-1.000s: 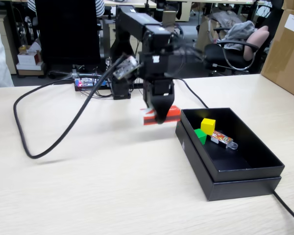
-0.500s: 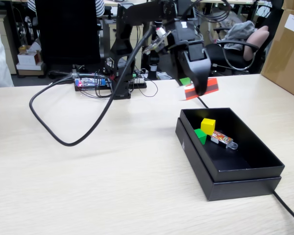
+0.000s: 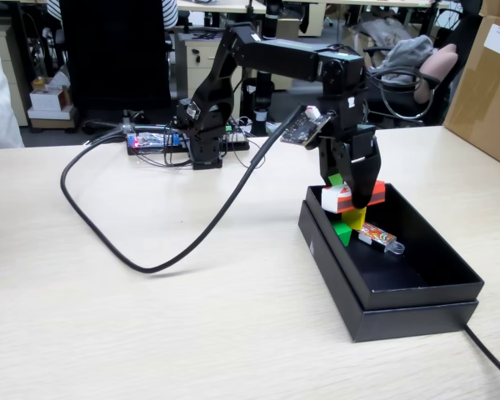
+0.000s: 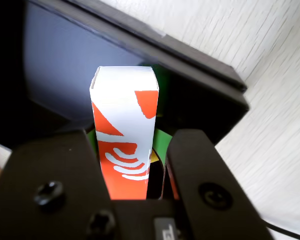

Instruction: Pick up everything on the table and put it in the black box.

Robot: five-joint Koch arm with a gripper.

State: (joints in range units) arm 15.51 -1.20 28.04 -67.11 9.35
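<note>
Arm jaws [image 3: 356, 198] pinching red-orange block [image 3: 347, 198], hanging over black box [image 3: 417, 287] near-left wall. Green cube [image 3: 342, 230], yellow cube [image 3: 355, 218] lying below, apparently just beneath. Risk: release landing block on rim, tipping onto surface [image 3: 150, 333].

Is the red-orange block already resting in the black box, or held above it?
Held above it. The gripper is shut on the red-orange block, which hangs over the black box, above the cubes inside.

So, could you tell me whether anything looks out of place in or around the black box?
Only one thing: a small multicoloured stick lies in the black box beside the yellow and green cubes. Nothing looks spilled or damaged.
</note>
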